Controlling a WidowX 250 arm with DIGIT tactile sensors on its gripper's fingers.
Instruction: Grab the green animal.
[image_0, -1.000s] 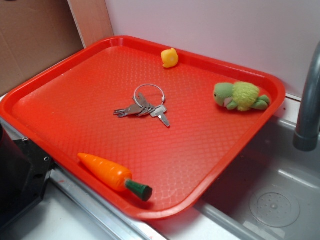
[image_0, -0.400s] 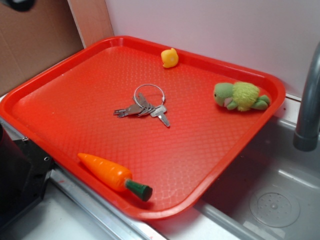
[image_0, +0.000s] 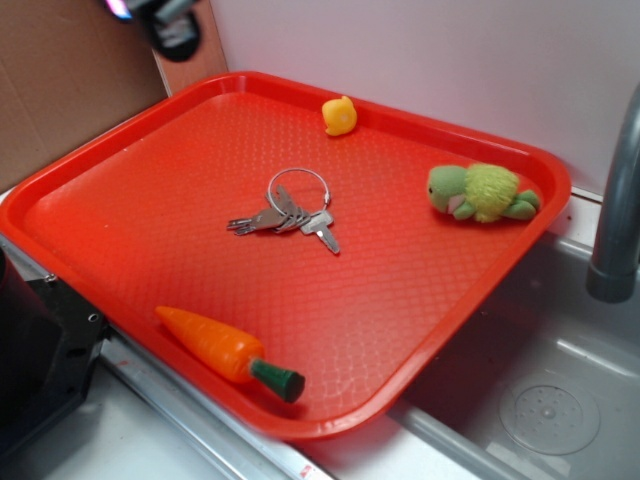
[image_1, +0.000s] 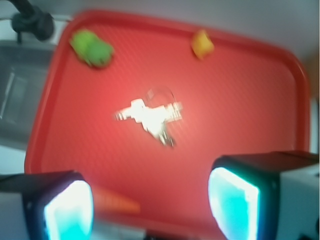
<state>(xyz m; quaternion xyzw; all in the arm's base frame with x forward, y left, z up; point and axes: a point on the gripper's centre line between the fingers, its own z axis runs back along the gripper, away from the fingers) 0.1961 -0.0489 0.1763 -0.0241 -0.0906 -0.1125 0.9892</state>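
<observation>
Nothing grabbed yet: gripper (image_1: 150, 200) fingers spread and empty, high over the tray (image_0: 150, 200); green turtle (image_0: 482, 192) untouched near its far right corner.

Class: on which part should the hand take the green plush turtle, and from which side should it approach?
Grip the green plush turtle across its fuzzy shell, the bulkiest part, coming from above. It lies close to the red tray rim, which probably blocks a sideways approach.

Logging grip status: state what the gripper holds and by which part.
Nothing is held. The gripper is open, high above the tray, with the tray and part of the orange carrot showing between its fingers. The green turtle lies untouched near the tray's corner.
</observation>
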